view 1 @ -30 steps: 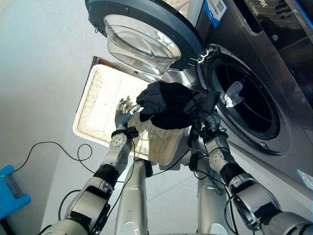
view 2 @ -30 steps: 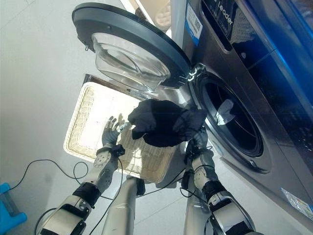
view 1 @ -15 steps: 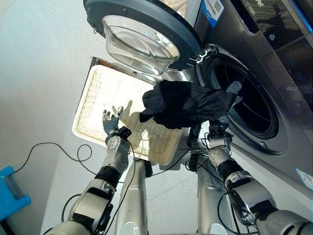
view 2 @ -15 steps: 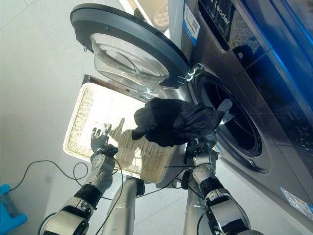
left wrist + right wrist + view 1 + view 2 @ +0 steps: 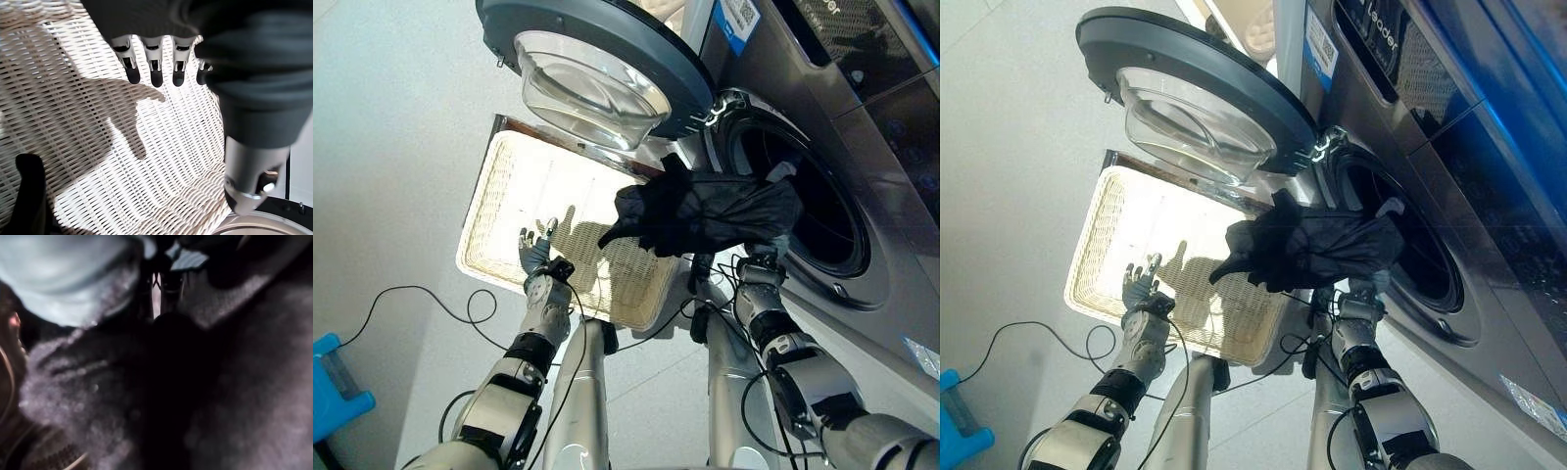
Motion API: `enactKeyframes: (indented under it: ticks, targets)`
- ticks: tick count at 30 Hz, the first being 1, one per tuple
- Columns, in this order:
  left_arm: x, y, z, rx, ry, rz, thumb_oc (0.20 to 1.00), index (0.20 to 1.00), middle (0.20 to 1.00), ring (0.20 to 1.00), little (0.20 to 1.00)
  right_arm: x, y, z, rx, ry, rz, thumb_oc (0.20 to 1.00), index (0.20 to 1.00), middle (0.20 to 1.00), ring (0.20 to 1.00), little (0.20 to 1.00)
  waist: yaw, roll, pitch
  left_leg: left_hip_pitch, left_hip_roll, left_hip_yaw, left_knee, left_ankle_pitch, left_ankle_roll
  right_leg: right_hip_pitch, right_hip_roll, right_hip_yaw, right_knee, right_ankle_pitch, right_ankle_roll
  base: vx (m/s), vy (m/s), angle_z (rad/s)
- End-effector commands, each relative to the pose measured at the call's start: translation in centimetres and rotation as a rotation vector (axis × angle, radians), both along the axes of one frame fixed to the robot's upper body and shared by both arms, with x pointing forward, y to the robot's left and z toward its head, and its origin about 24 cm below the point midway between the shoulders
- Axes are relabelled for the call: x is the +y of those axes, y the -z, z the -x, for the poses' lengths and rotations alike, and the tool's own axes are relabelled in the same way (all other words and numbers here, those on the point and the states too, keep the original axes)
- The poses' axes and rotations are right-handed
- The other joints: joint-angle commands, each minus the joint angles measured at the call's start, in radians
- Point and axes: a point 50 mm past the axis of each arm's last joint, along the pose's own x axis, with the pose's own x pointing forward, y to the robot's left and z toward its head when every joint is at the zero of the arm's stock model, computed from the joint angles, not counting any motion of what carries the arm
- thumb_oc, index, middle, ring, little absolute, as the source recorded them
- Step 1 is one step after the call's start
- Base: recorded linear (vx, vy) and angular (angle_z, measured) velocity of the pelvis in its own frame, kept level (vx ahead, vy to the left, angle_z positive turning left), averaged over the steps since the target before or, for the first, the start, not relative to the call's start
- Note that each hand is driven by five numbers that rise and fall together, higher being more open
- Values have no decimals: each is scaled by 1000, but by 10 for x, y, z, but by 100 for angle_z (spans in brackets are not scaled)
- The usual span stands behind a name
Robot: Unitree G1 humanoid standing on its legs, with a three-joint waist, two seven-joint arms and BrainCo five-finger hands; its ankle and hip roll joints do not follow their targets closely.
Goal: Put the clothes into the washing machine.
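The right robot hand point(image 5: 766, 262), its grip hidden under the limp black garment point(image 5: 705, 211), carries it to the grey washing machine's drum opening point(image 5: 813, 211); soft, light, best bunched mid-cloth. The left robot hand point(image 5: 536, 253) hovers with spread fingers over the white wicker basket point(image 5: 509, 196).

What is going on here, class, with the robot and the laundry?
The robot's right hand carries a dark crumpled garment at the round opening of the grey front-loading washing machine, whose glass-windowed door hangs open. The garment hides that hand's fingers. Something pale lies inside the drum. The left hand, fingers straight, hovers above the white woven wicker basket on the floor.
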Motion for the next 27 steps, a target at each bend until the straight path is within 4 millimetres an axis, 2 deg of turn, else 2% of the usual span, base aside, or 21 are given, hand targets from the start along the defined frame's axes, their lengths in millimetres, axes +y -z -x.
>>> enactKeyframes:
  ticks: [1, 2, 3, 4, 5, 6, 7, 8, 9, 11, 14, 21, 27]
  targets:
    - [-4, -15, -2, -68, 37, -149, 1000, 1000, 1000, 1000, 1000, -7, -16, 4, -114, -7, 80, 200, 200, 200, 200, 200, 0, 26, -27, -4, -69, 50, -34, -23, -14, 20, 25, -37, 93, -108, 107, 0, 0, 0]
    - [-7, -19, -2, -79, 62, -230, 1000, 1000, 1000, 1000, 1000, -4, -17, 4, -109, -23, 128, 200, 200, 200, 200, 200, 0, 24, -27, -3, -69, 50, -38, -22, -14, 22, 24, -40, 89, -108, 108, 0, 0, 0]
    - [-7, -19, -2, -79, 62, -230, 1000, 1000, 1000, 1000, 1000, -4, -17, 4, -109, -23, 128, 200, 200, 200, 200, 200, 0, 24, -27, -3, -69, 50, -38, -22, -14, 22, 24, -40, 89, -108, 108, 0, 0, 0]
    - [-11, -27, -4, -104, 100, -390, 1000, 1000, 1000, 1000, 1000, -2, -21, 4, -109, -51, 209, 200, 200, 200, 200, 200, 1, 24, -27, -6, -67, 51, -42, -17, -15, 20, 25, -42, 84, -103, 107, 0, 0, 0]
    - [-12, -30, -4, -110, 98, -402, 1000, 1000, 1000, 1000, 1000, -1, -23, 3, -113, -54, 218, 200, 200, 200, 200, 200, 1, 24, -27, -13, -67, 52, -44, -9, -14, 14, 26, -42, 80, -96, 105, 0, 0, 0]
    - [-16, -36, -5, -127, 132, -542, 1000, 1000, 1000, 1000, 1000, 2, -24, 4, -111, -85, 286, 200, 200, 200, 200, 200, 2, 24, -27, -4, -66, 52, -47, -13, -16, 22, 26, -43, 81, -101, 107, 0, 0, 0]
    - [-17, -38, -6, -132, 139, -577, 1000, 1000, 1000, 1000, 1000, 2, -25, 3, -111, -91, 302, 200, 200, 200, 200, 200, 3, 24, -27, -5, -65, 52, -46, -12, -16, 22, 26, -43, 81, -101, 107, 0, 0, 0]
    - [-18, -45, -8, -152, 162, -697, 1000, 1000, 1000, 1000, 1000, 4, -27, 3, -119, -130, 357, 200, 200, 200, 200, 200, 3, 22, -27, -6, -63, 55, -46, -9, -16, 21, 26, -43, 82, -100, 107, 0, 0, 0]
    - [-18, -46, -8, -156, 160, -707, 1000, 1000, 1000, 1000, 1000, 4, -27, 3, -121, -138, 363, 200, 200, 200, 200, 200, 3, 22, -27, -5, -63, 55, -46, -10, -16, 21, 26, -44, 82, -100, 107, 0, 0, 0]
    - [-21, -54, -11, -175, 193, -877, 1000, 1000, 1000, 1000, 1000, 7, -27, 3, -144, -187, 379, 200, 200, 200, 200, 200, 3, 20, -27, -6, -60, 58, -43, -7, -19, 22, 26, -45, 82, -100, 108, -1, 5, -2]
    - [-22, -58, -13, -184, 204, -996, 1000, 1000, 1000, 1000, 1000, 8, -24, 3, -168, -208, 314, 200, 200, 200, 200, 200, 1, 19, -27, -4, -57, 61, -44, -5, -22, 25, 27, -45, 82, -102, 110, 1, 16, -4]
    - [-21, -57, -18, -164, 226, -991, 1000, 1000, 1000, 1000, 1000, 4, -15, 2, -206, -179, 86, 200, 200, 200, 200, 200, -3, 23, -27, -1, -53, 64, -47, -6, -24, 25, 25, -41, 81, -103, 114, -1, 10, -3]
    - [-25, -57, -19, -170, 255, -1038, 1000, 1000, 1000, 1000, 1000, 0, -21, -4, -229, -138, -73, 200, 200, 200, 200, 200, 4, 31, -27, -3, -56, 63, -48, -8, -24, 23, 19, -48, 78, -98, 114, 0, 0, 0]
